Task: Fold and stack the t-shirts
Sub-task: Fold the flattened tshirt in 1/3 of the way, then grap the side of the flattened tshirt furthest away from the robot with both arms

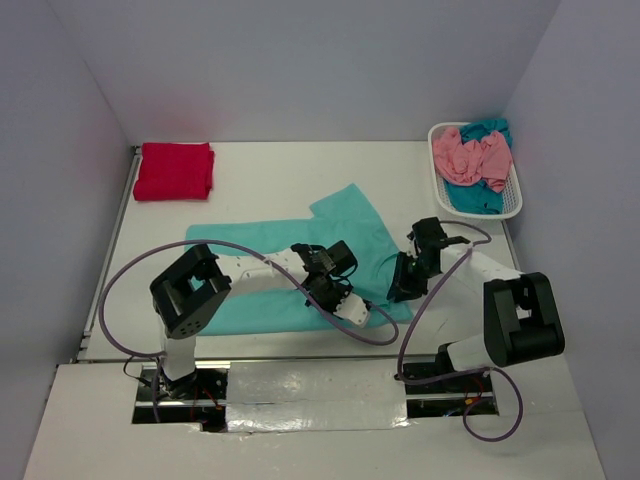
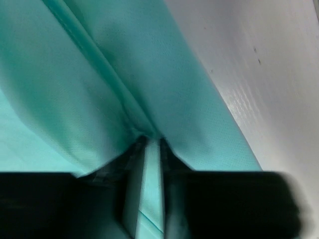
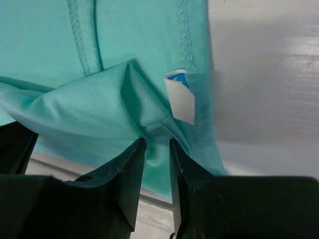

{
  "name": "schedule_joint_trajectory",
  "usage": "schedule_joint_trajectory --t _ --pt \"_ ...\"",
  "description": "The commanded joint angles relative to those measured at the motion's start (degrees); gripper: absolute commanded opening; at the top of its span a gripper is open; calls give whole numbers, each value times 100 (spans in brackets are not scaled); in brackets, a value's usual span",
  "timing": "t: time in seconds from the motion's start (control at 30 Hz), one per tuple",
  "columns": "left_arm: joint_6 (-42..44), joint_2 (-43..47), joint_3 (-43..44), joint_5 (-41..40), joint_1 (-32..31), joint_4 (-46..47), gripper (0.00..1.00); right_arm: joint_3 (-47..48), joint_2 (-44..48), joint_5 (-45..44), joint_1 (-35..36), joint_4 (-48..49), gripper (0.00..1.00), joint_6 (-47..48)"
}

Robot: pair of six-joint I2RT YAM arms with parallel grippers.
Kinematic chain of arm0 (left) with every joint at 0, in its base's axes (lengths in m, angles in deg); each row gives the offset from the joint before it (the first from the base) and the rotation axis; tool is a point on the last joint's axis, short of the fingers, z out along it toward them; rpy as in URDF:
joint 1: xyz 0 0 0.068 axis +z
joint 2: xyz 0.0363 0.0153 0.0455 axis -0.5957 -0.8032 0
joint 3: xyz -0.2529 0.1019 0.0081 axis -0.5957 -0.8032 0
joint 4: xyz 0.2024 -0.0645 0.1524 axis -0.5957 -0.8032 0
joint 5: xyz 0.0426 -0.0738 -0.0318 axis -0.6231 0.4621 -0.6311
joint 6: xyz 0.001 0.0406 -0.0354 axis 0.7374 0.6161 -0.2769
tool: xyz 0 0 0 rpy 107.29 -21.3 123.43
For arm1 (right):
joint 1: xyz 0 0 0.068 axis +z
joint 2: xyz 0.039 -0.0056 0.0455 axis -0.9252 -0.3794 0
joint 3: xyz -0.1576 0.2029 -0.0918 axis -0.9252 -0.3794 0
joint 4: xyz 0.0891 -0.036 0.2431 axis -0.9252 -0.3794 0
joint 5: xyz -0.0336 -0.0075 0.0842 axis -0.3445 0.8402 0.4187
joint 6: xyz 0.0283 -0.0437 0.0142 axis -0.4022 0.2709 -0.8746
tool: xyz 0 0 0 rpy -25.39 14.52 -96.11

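Left gripper [image 2: 152, 142] sits low over the near right part of the mint-teal shirt [image 1: 258, 310], its fingers a narrow slit apart, with a raised crease of the cloth running up to their tips. Right gripper [image 3: 157, 142], just to the right of it, has its fingers slightly parted too. A puckered peak of the same cloth meets the tips, close to a small white label [image 3: 180, 102] with a blue corner that sits by a stitched edge. That shirt lies spread across the middle of the white table [image 1: 270, 170], one sleeve pointing to the far side. Farther back, the crimson shirt [image 1: 174, 171] rests folded at the far left corner. At the far right corner the white lattice basket [image 1: 516, 205] holds the salmon pink shirt [image 1: 468, 160], crumpled over the darker teal-blue shirt [image 1: 476, 197]
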Motion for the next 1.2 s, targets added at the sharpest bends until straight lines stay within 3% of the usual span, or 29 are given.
schedule_joint_trajectory --t 0.0,0.2,0.23,0.27,0.37,0.47,0.5,0.57,0.67,0.73,0.77,0.83,0.87,0.97,1.03,1.1,1.17 --pt "174 1 -55 23 -11 -109 34 197 7 -302 37 96 35 64" --pt "52 694 172 101 85 -476 53 1012 498 -698 37 -501 57 291" --pt "16 748 443 119 112 -652 67 1189 543 -681 37 -668 58 353" --pt "-62 809 628 163 199 -1045 71 1626 552 -673 37 -756 59 476" --pt "-247 1099 1312 678 515 -1785 70 2410 368 -541 37 -889 59 652" --pt "-677 1407 1737 1495 1428 -2419 64 3447 -430 -470 46 -898 58 732" --pt "-800 1477 1772 1690 2083 -2481 62 3989 -694 -488 80 -950 58 732" --pt "-1484 1767 1563 1676 2763 -2115 59 4528 -1537 -549 107 -1047 57 723" --pt "-2802 2163 948 1237 4587 -990 59 5904 -2703 -567 204 -1003 57 557" --pt "-3559 2269 526 1279 5364 -359 61 6619 -3382 -611 291 -1099 57 443" --pt "-3970 2225 403 1445 6116 -189 61 7423 -4090 -715 344 -1178 58 416" --pt "-4263 2085 165 1604 6701 31 63 8340 -4832 -883 432 -1451 58 346" --pt "-4369 1962 130 1613 7113 189 63 9302 -5575 -936 458 -1573 59 319" --pt "-4598 1208 313 1403 7520 129 65 10495 -6511 -1427 459 -1759 59 65" --pt "-4633 357 734 1332 7635 137 66 10115 -6506 -2093 485 -1330 60 64" --pt "-4677 -39 971 1428 7662 94 67 9779 -6444 -2201 520 -892 61 169" --pt "-4826 -575 1209 1446 7671 6 67 10056 -6688 -2254 599 -1064 61 301"
